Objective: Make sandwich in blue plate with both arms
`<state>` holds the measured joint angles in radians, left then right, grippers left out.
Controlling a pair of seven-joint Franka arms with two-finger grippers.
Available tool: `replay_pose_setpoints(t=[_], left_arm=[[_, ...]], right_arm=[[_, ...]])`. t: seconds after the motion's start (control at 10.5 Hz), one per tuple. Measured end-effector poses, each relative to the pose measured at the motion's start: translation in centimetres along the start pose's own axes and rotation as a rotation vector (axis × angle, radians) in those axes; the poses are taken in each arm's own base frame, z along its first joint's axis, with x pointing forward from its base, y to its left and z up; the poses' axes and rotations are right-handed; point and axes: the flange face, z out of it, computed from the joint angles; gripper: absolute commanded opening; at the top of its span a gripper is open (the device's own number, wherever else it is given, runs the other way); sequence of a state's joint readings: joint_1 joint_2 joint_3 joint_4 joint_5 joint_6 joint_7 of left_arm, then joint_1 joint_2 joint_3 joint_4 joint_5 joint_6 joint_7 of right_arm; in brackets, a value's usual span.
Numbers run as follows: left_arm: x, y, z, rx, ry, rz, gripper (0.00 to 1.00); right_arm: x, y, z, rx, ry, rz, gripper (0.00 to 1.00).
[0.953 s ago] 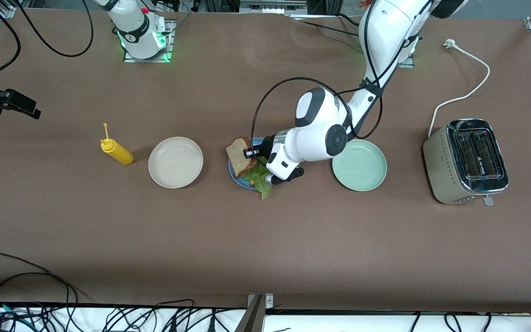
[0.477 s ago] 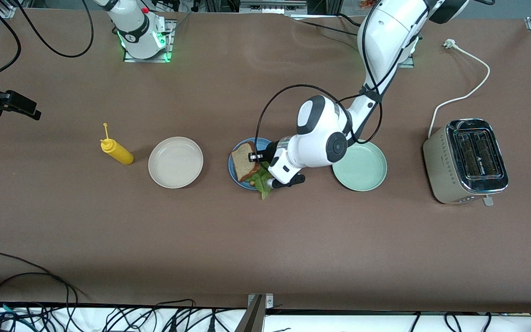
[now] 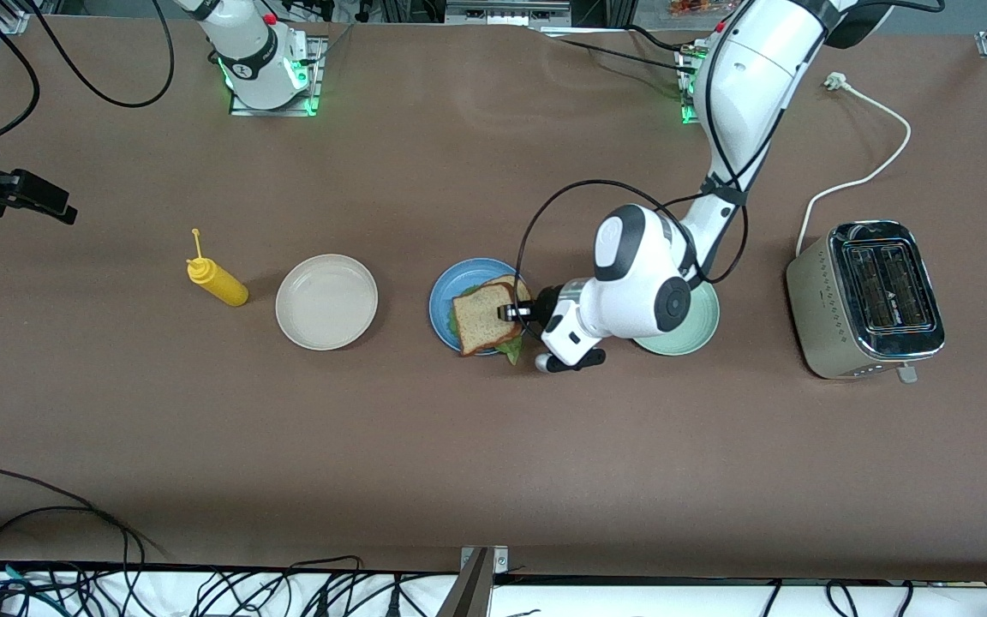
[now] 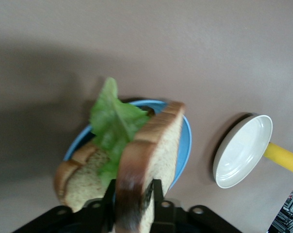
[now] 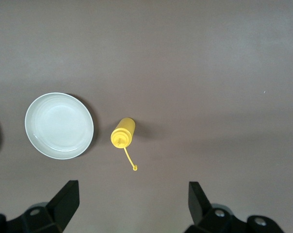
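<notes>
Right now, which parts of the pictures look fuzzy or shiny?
Left wrist view: the bread slice is fuzzy near the left pincer. Front view: the toaster glints. Right wrist view: the mustard bottle looks sharp.

High front camera; wrist cameras share white plate (image 4: 242,151).

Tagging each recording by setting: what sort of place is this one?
Most likely a robotics lab staged as a kitchen: two bench-mounted arms on a brown-covered table, loose cables along its edge, plus a toaster and a blue plate.
</notes>
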<state>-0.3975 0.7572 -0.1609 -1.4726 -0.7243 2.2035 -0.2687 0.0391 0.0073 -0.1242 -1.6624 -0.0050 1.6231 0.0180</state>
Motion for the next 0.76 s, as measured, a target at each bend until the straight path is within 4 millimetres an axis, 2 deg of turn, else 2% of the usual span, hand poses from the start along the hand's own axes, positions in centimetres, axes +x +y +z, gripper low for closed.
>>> replay_pose_setpoints(t=[0.1, 0.57, 0.76], left_arm=[[0.32, -0.49, -0.3, 0.004, -0.003, -0.004, 1.0], [0.08, -0.52, 0.07, 0.009, -0.009, -0.002, 1.0], [0.47, -1.25, -0.44, 0.019, -0.008, -0.013, 1.0]], right_arm=[[0.0, 0.0, -0.01, 0.0, 0.0, 0.0, 1.0], [0.01, -0.03, 0.01, 0.0, 0.0, 0.0, 1.0], [0.02, -0.04, 0.02, 0.0, 0.0, -0.001, 1.0]])
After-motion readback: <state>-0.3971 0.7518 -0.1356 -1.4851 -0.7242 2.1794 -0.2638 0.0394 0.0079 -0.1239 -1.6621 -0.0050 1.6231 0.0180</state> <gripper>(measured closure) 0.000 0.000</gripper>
